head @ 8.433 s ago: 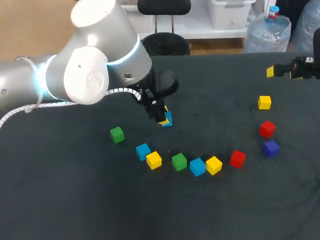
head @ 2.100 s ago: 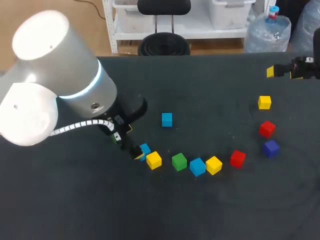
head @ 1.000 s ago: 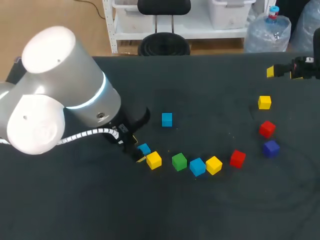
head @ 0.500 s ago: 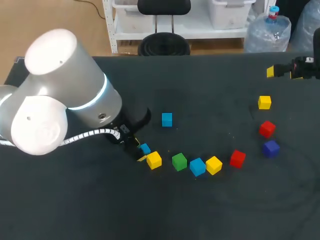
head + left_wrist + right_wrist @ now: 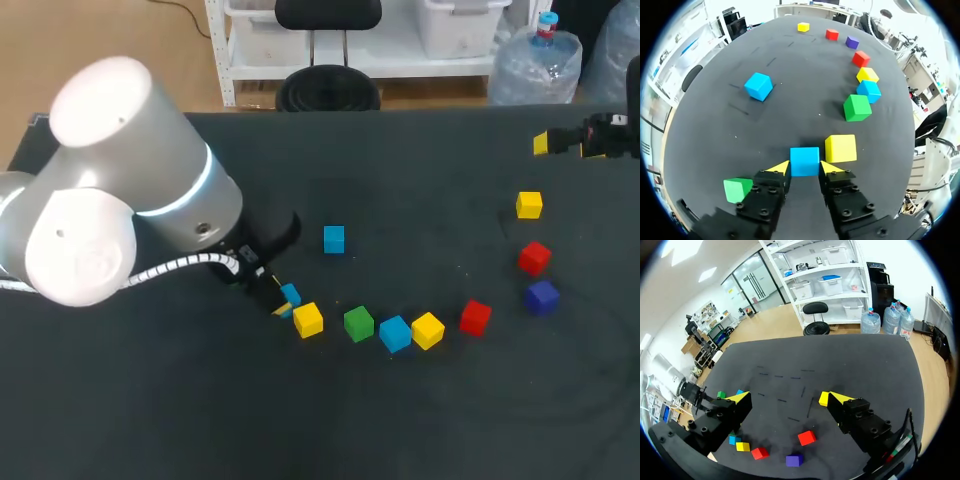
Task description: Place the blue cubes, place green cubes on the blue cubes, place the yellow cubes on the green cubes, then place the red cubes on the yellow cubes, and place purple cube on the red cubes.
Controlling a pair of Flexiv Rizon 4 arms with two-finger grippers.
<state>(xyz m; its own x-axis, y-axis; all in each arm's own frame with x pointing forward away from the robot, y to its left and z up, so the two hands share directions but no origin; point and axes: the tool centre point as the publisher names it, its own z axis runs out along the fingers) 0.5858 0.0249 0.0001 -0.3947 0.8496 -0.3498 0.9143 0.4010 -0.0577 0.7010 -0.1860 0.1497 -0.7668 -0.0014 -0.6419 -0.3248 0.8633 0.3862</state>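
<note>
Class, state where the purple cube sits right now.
In the head view, the purple cube lies on the table's right side, just beside a red cube, a yellow cube beyond.

No legible txt anywhere.

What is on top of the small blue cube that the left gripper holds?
Nothing: the top face of the small blue cube is bare, and the left gripper clamps its two sides. Its underside is covered, so whether it touches the black table cannot be seen.
</note>
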